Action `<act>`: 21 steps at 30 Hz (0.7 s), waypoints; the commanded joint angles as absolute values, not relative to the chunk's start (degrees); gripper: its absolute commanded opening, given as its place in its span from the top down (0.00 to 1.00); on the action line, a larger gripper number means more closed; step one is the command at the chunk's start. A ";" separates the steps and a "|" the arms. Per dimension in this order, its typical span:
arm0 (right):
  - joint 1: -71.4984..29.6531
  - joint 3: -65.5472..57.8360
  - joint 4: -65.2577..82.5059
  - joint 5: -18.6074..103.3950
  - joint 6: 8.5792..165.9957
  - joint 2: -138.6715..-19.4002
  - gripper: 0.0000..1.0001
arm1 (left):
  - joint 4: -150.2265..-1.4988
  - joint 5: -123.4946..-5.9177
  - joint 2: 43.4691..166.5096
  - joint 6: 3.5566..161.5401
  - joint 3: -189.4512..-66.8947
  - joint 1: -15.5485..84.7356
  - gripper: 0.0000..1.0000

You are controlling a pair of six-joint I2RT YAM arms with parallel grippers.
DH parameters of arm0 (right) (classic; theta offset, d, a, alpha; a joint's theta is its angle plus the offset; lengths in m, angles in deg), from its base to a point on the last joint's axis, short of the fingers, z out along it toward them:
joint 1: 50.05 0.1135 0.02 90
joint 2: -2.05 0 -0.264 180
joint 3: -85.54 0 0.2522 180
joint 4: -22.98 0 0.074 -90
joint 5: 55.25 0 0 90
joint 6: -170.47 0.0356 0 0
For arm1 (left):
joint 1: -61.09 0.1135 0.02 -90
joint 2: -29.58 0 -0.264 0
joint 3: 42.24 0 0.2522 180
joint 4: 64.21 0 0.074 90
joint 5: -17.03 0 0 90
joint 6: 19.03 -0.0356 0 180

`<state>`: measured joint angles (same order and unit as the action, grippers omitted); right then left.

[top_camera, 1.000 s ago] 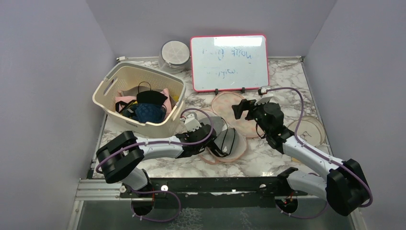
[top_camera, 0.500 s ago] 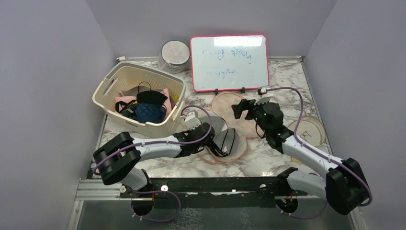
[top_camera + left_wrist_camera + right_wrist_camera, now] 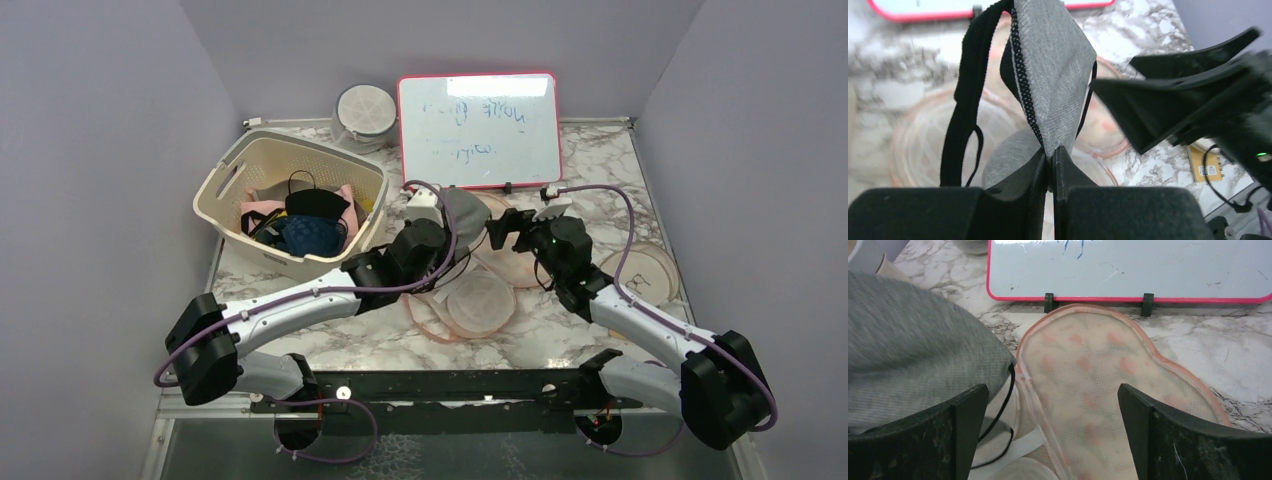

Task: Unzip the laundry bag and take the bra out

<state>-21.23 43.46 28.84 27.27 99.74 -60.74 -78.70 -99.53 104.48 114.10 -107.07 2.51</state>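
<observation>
The laundry bag (image 3: 470, 305) lies unzipped and spread open on the marble table, its pale inside facing up. Its printed flap shows under my right gripper in the right wrist view (image 3: 1098, 370). My left gripper (image 3: 440, 218) is shut on the grey bra (image 3: 463, 215) and holds it above the bag. In the left wrist view the jaws (image 3: 1050, 157) pinch the tip of a grey cup (image 3: 1055, 75), with the black strap (image 3: 965, 100) hanging left. My right gripper (image 3: 518, 226) is open and empty just right of the bra, above the flap (image 3: 1055, 435).
A cream perforated basket (image 3: 230, 185) with dark and blue garments stands at the left. A red-framed whiteboard (image 3: 478, 130) stands at the back, with a round white container (image 3: 363, 112) beside it. A round lid (image 3: 650, 270) lies at the right.
My left gripper has lifted the bra out of the bag and carried it up and back toward the whiteboard. The bag's near half now shows bare. The right arm has barely moved.
</observation>
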 commanded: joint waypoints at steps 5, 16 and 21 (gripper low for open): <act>-21.09 43.57 30.83 25.66 100.16 -60.98 0.01 | -88.88 -99.60 103.82 88.69 -120.87 3.73 1.00; -21.09 43.72 31.04 25.52 100.20 -61.13 0.01 | -92.56 -101.10 102.57 82.19 -125.14 7.51 1.00; -21.05 44.08 38.65 48.52 96.23 -60.31 0.00 | -93.22 -97.88 102.96 83.93 -124.34 9.70 1.00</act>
